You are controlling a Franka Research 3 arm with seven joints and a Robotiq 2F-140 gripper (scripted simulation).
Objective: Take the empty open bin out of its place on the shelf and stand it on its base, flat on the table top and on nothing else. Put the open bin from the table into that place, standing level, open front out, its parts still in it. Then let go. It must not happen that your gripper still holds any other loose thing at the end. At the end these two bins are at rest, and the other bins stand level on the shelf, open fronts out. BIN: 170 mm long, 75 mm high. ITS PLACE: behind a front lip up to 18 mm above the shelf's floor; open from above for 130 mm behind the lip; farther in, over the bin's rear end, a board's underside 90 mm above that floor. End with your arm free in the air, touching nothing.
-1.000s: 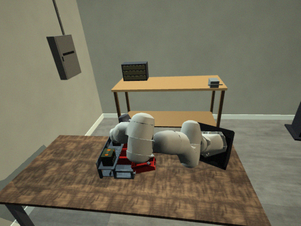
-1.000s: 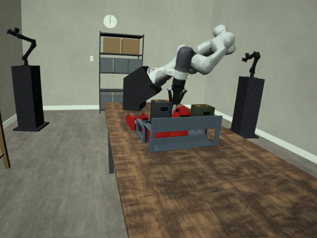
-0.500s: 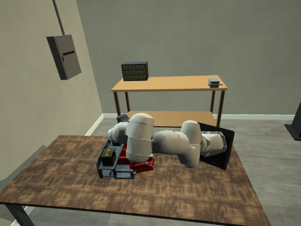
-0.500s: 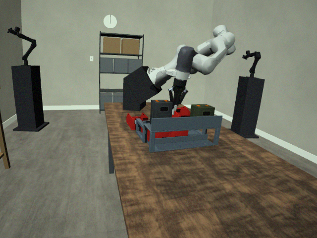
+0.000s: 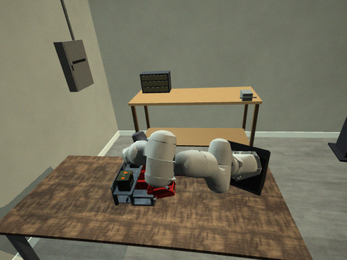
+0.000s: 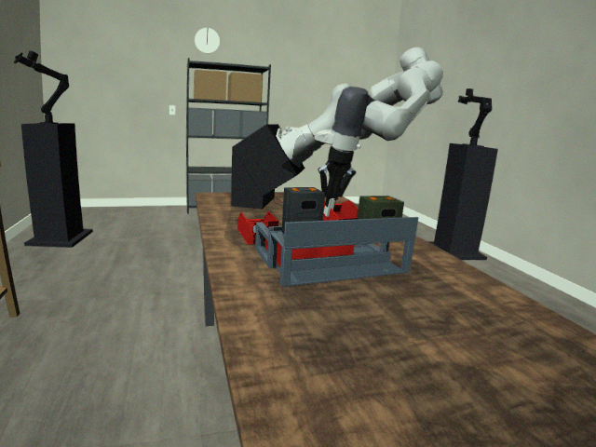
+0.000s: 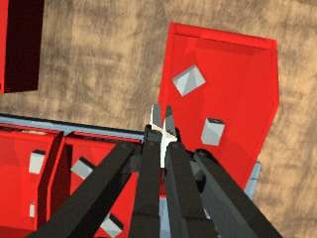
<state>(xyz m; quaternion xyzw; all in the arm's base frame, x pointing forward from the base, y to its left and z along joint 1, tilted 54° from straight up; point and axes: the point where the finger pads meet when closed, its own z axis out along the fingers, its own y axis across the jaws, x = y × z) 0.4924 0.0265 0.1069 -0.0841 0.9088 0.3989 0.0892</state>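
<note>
My gripper point(image 7: 159, 116) is shut on the left side wall of a red open bin point(image 7: 225, 99) that holds two grey parts. The bin hangs over the table with its near end above the grey shelf's edge. In the exterior view the gripper point(image 6: 331, 204) and this bin point(image 6: 345, 209) are just behind the top of the grey shelf point(image 6: 336, 245). An empty red bin point(image 7: 20, 45) stands on the table to the left; it also shows in the exterior view point(image 6: 250, 225). Two red bins with parts point(image 7: 30, 164) point(image 7: 94, 174) sit in the shelf below my fingers.
A dark grey box point(image 6: 302, 204) and an olive box point(image 6: 381, 206) stand on the shelf's top board, either side of the gripper. The arm's black base point(image 6: 260, 166) rises behind the shelf. In the top view the arm point(image 5: 161, 159) hides most of the shelf.
</note>
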